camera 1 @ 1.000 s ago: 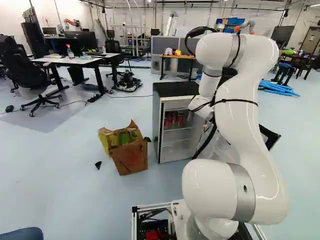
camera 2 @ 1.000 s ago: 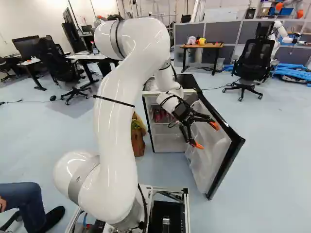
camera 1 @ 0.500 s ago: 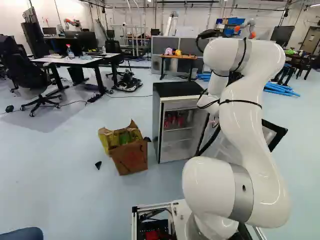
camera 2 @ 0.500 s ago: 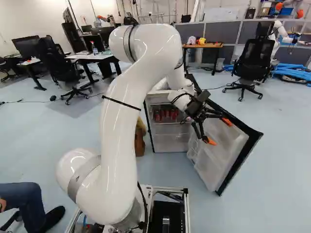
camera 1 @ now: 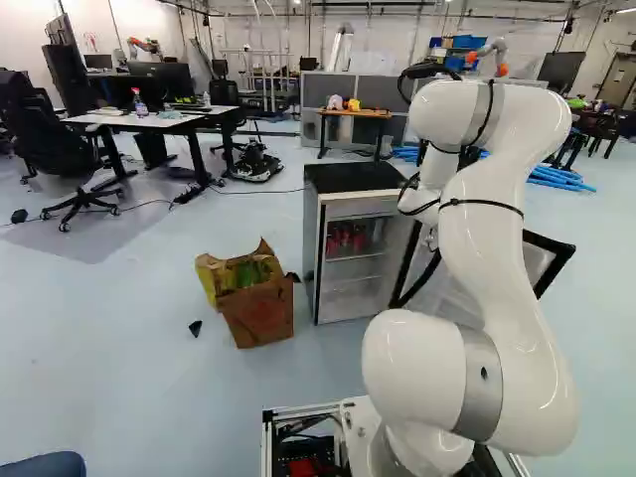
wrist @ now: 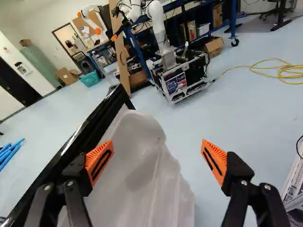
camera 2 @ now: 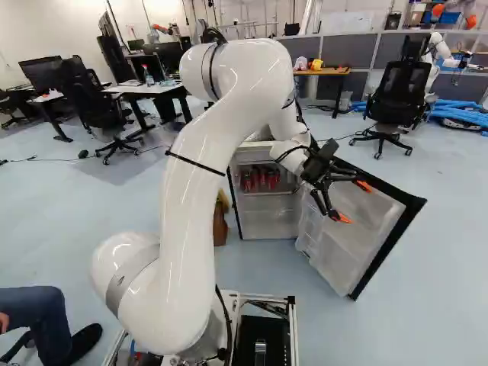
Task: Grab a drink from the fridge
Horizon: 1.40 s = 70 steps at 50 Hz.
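Left base view: gripper hidden behind arm, fridge door partly so. Right base view: arm covers most of cardboard box. Red cans: labels too small to tell. Wrist view: edge cuts off fridge door.

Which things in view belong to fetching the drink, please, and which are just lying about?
For the job:
- fridge
- its open door
- red cans inside
- open gripper

Just lying about:
- cardboard box
- black scrap on the floor
- blue tubes
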### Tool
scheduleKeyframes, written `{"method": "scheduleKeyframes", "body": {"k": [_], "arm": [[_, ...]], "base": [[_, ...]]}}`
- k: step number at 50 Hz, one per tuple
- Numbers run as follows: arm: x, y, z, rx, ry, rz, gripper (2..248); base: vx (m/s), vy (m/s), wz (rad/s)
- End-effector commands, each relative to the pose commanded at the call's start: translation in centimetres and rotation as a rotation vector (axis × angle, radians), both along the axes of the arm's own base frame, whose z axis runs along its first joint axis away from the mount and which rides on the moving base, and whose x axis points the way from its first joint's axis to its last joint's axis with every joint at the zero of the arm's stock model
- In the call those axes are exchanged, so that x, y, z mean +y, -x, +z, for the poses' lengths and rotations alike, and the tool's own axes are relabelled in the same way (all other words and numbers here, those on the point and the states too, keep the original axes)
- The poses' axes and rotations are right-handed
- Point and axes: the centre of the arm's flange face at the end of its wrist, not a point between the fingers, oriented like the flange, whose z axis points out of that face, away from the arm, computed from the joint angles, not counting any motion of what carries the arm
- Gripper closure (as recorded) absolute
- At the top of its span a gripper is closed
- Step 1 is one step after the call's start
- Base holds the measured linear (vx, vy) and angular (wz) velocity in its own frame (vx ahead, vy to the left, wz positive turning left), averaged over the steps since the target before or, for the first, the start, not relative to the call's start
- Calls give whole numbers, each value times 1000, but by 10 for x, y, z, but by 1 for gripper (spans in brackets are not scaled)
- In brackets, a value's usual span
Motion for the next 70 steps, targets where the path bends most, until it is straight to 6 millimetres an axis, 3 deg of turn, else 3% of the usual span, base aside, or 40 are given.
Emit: {"method": "scheduleKeyframes", "body": {"k": [35, 70], "arm": [[38, 34, -1, 104, -35, 346, 3], [89, 70, 6, 221, -59, 765, 3]], "base": [[0, 0, 0], [0, 0, 0]]}}
